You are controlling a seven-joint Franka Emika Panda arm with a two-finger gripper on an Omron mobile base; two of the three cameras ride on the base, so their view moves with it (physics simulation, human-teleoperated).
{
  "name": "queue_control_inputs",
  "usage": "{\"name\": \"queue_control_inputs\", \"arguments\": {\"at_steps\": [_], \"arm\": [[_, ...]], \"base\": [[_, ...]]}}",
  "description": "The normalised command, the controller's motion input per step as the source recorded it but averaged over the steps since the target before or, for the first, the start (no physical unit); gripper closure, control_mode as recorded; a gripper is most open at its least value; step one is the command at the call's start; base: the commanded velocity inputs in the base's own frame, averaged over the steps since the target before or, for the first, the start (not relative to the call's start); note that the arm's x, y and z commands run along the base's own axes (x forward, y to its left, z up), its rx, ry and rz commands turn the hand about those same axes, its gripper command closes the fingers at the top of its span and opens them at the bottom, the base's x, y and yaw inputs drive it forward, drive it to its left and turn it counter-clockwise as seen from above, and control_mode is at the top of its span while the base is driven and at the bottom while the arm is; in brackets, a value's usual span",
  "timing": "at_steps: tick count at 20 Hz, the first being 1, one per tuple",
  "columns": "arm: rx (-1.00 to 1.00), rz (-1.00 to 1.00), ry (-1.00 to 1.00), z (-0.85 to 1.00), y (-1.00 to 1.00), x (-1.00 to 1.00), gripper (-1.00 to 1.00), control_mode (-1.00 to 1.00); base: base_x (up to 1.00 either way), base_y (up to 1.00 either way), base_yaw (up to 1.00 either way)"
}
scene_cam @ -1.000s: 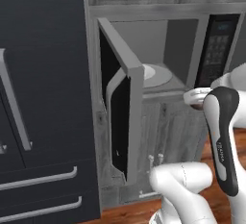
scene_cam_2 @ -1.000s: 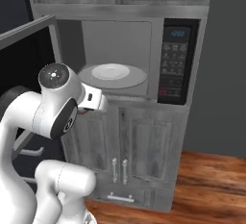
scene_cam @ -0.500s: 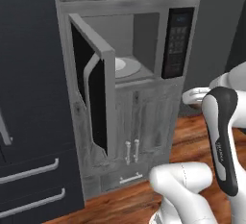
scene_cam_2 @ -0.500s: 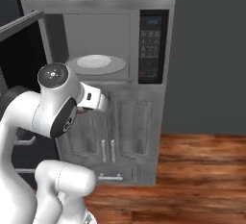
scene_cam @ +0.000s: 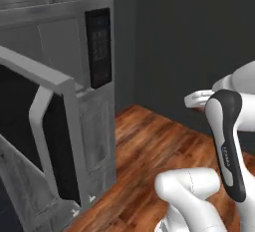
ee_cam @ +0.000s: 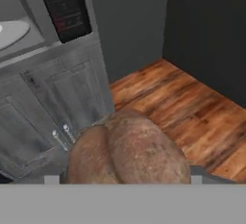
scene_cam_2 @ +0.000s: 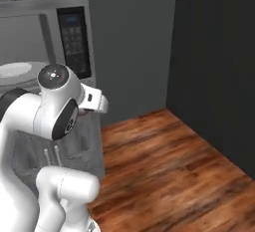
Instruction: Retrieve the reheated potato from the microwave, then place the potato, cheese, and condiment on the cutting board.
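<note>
Up close in the hand view, the gripper [ee_cam: 122, 182] has the potato [ee_cam: 127, 151], a big brown speckled one, clamped between widely spread jaws, sitting at six o'clock right against the camera. Behind it, at nine o'clock, run the grey lower cabinet doors [ee_cam: 57, 107] with their small handles. Up at eleven o'clock is the microwave [ee_cam: 45, 21], with a white plate [ee_cam: 10, 31] inside its cavity and nothing on the part of it that shows. The dark control panel [ee_cam: 65, 6] sits at twelve. From the left base view, the microwave door [scene_cam: 37, 136] hangs open at nine o'clock, grey bar handle [scene_cam: 37, 121] facing out. Wooden floor [scene_cam_2: 169, 166] spreads away at four o'clock below a dark wall [scene_cam_2: 219, 61].
</note>
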Motion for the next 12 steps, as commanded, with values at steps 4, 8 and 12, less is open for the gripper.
{"name": "queue_control_inputs", "arguments": {"at_steps": [4, 8, 12], "arm": [[0.00, 0.00, 0.00, 0.00, 0.00, 0.00, 1.00, 1.00], [0.00, 0.00, 0.00, 0.00, 0.00, 0.00, 1.00, 1.00], [0.00, 0.00, 0.00, 0.00, 0.00, 0.00, 1.00, 1.00]], "base": [[0.00, 0.00, -0.98], [0.00, 0.00, -0.99], [0.00, 0.00, -0.99]]}}
